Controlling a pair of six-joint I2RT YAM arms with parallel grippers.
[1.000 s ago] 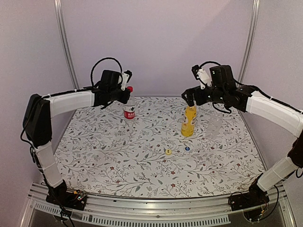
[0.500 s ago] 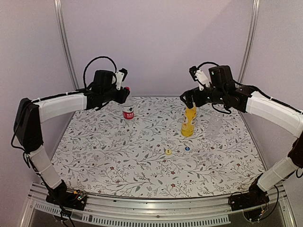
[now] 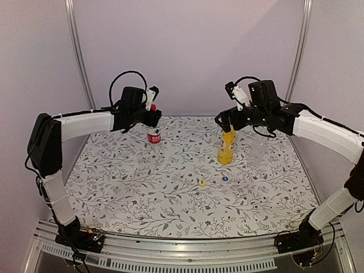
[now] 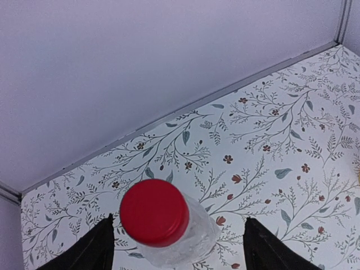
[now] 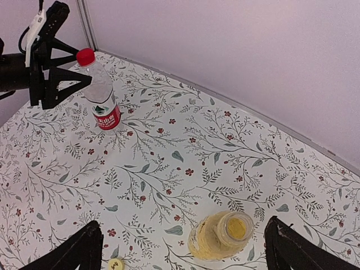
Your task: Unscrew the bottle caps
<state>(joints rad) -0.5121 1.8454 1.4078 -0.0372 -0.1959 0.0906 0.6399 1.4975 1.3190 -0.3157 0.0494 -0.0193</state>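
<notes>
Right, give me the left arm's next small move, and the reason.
Probably close the left gripper on the red cap. The wrist view shows its fingers open on either side of that cap, which is still on the labelled bottle, while the yellow cap and blue cap already lie on the table.

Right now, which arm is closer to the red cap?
Left. The left gripper straddles the red cap; the right gripper is away at the yellow bottle.
</notes>
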